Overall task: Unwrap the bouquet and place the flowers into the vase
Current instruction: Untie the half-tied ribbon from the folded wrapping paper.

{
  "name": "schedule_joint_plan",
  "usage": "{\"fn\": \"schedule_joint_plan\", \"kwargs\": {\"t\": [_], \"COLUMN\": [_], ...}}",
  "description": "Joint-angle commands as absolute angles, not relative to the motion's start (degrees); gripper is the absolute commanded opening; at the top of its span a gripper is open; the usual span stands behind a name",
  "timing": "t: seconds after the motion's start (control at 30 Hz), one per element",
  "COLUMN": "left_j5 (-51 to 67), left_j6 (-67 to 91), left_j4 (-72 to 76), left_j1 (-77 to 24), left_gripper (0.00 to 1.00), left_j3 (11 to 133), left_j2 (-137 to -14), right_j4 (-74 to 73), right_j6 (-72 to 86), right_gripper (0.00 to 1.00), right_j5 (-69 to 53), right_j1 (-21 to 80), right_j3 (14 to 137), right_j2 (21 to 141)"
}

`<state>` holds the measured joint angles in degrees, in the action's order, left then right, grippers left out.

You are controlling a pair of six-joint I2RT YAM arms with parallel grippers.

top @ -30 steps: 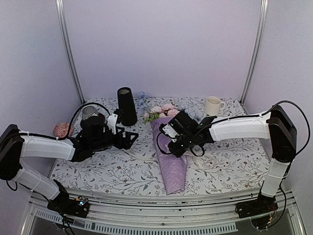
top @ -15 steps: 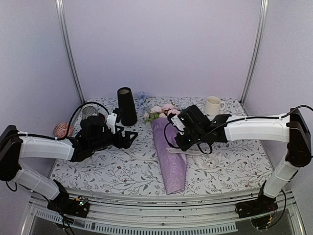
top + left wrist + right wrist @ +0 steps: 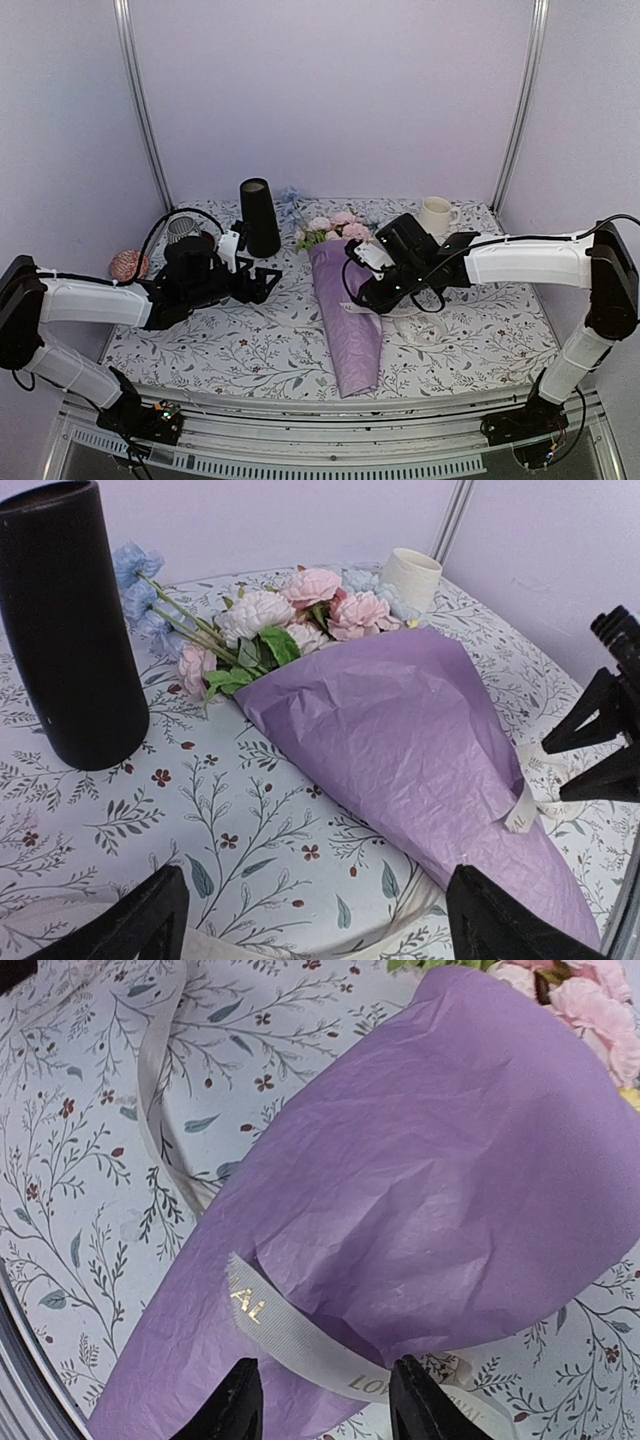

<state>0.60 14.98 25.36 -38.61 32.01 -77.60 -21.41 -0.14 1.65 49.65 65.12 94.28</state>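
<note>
The bouquet (image 3: 345,310) lies flat mid-table, blooms toward 12 o'clock and tip toward 6, with the vase (image 3: 259,217) upright at its 10 o'clock. The left gripper (image 3: 266,284) hovers at 9 o'clock of the cone, jaws spread wide and holding nothing. The right gripper (image 3: 330,1398) sits at 3 o'clock over the cone's waist, its 2 fingers parted either side of the ribbon (image 3: 300,1355), pinching nothing that we can see. We judge the paper (image 3: 400,740) light, thin and crinkly: it should crush and slide rather than lift, so we would take a free edge near the mouth. The ribbon looks limp, so a pinch on its loose end suits. The flowers (image 3: 290,610) seem light, best gripped on the stems (image 3: 178,608), never the soft heads
</note>
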Motion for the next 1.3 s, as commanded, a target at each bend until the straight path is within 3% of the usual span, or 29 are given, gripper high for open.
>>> {"fn": "schedule_joint_plan", "kwargs": {"t": [0.0, 0.23, 0.37, 0.53, 0.7, 0.8, 1.03, 1.1, 1.2, 1.27], "left_j5": [0.07, -0.16, -0.14, -0.08, -0.19, 0.04, 0.00, -0.10, 0.01, 0.16], "left_j6": [14.17, 14.11, 14.05, 14.15, 14.06, 14.17, 14.22, 14.17, 14.19, 14.28], "left_j4": [25.16, 24.97, 24.99, 24.87, 24.88, 24.80, 24.70, 24.73, 24.71, 24.77], "left_j1": [-38.85, -38.84, -38.82, -38.85, -38.85, -38.88, -38.93, -38.91, -38.93, -39.00], "left_gripper": [0.92, 0.92, 0.92, 0.92, 0.92, 0.92, 0.92, 0.92, 0.92, 0.92], "left_j3": [33.64, 33.76, 33.84, 33.84, 33.84, 33.93, 33.93, 33.93, 34.01, 34.01], "left_j2": [-78.63, -78.90, -78.89, -78.65, -78.76, -78.82, -78.78, -78.81, -78.78, -78.69], "right_j4": [-22.38, -22.16, -22.66, -22.51, -21.56, -20.65, -18.90, -18.95, -20.70, -21.90], "right_j6": [-2.42, -2.90, -2.93, -2.35, -1.68, -1.28, -0.28, -0.26, -0.87, -1.35], "right_gripper": [0.46, 0.55, 0.54, 0.31, 0.21, 0.05, 0.03, 0.10, 0.47, 0.60], "right_j5": [-2.87, -3.52, -3.51, -2.24, -0.11, 1.38, 6.74, 4.99, 0.40, -1.68], "right_j1": [49.78, 49.77, 49.75, 49.75, 49.77, 49.81, 49.70, 49.34, 49.24, 49.30], "right_j3": [64.63, 66.00, 66.61, 66.50, 65.19, 63.98, 62.11, 62.09, 63.32, 64.07], "right_j2": [97.06, 100.57, 102.32, 102.10, 97.66, 95.01, 90.59, 90.10, 91.76, 93.86]}}
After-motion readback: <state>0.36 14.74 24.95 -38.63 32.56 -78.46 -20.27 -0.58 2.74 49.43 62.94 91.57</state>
